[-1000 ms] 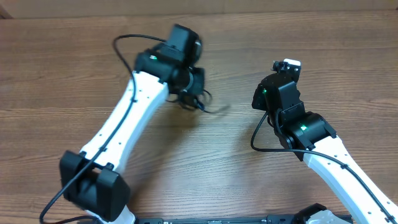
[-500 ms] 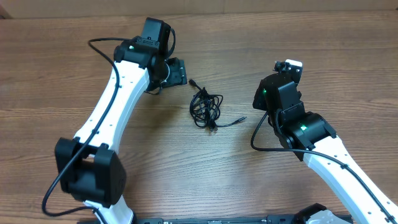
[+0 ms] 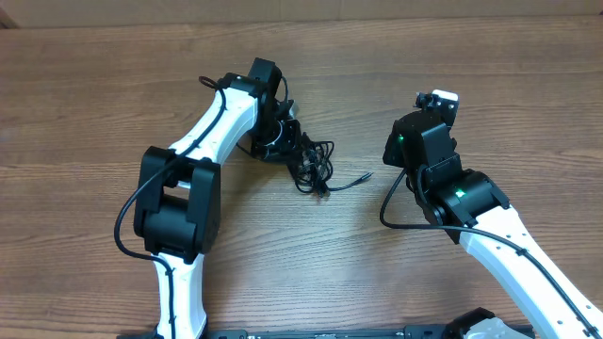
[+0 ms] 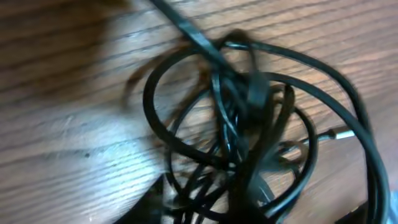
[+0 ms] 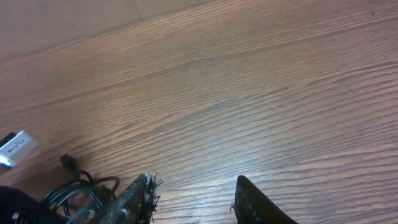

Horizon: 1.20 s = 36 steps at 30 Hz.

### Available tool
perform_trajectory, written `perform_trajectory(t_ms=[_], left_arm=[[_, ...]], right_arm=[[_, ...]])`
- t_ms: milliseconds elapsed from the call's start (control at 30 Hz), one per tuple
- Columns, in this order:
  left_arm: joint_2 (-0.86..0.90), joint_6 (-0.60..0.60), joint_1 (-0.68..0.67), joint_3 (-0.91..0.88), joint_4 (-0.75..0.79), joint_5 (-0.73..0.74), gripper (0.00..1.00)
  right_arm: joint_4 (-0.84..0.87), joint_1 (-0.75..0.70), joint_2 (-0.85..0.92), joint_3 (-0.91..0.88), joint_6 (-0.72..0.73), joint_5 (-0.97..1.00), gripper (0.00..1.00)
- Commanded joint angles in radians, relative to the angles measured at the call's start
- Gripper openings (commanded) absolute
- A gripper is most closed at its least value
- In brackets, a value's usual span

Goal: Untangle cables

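The left fingers (image 3: 285, 143) sit low against the left edge of the thin black cables (image 3: 313, 162). From overhead, dark wrist housing and dark cord merge, so I cannot tell whether they are apart or clamped on a strand. The left wrist view does not settle it. The bundle (image 4: 249, 124) fills that frame, blurred and very close: several overlapping loops crossing at a knot in the middle, one strand running off the top left, and a dark shape cut off at the bottom edge that could be finger or cord.

The right fingers (image 5: 140, 199) are spread apart with nothing between them. Only their tips show at the bottom of the right wrist view, over bare wood.

The cables lie in one heap near the middle of the brown wood-grain worktop (image 3: 113, 94). One loose end with a small plug (image 3: 366, 176) trails toward the right arm but stays well apart from it. In the right wrist view the heap (image 5: 81, 190) is half cut off at the lower left.

The white left arm (image 3: 217, 122) bends over from the near edge. The white right arm (image 3: 509, 245) stays on its own side.
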Motion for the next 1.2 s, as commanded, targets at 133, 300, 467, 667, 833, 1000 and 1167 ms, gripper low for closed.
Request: perform_trajectory(t_ms=[133,300,467,667,833,1000,1167], left_arm=[[-0.087,0.076,0.027,0.089,-0.068,-0.102,0.04],[-0.214,0.027,0.043,0.193,-0.144,-0.229,0.04],[-0.282,-0.039,-0.006,0.206,-0.237,-0.286,0.04],[-0.245,-0.201,-0.098,0.203,-0.303,-0.543,0.04],[-0.144,-0.201,-0.188,0.203,-0.298,-0.539,0.05],[-0.052,-0.200,-0.187,0.203,-0.295,-0.542,0.04],[-0.076,-0.075,-0.155,0.245,-0.280,-0.326,0.04]], right_arm=[[0.006,-0.003,-0.005,0.019,0.005,0.014,0.40],[0.006,-0.003,-0.005,0.019,0.005,0.013,0.40],[0.006,-0.003,-0.005,0.019,0.005,0.013,0.40],[0.006,-0.003,-0.005,0.019,0.005,0.013,0.40],[0.006,-0.003,-0.005,0.019,0.005,0.006,0.44],[0.005,-0.003,-0.003,0.018,0.004,-0.231,0.59],[-0.002,-0.003,0.034,0.018,0.004,-0.535,0.67]])
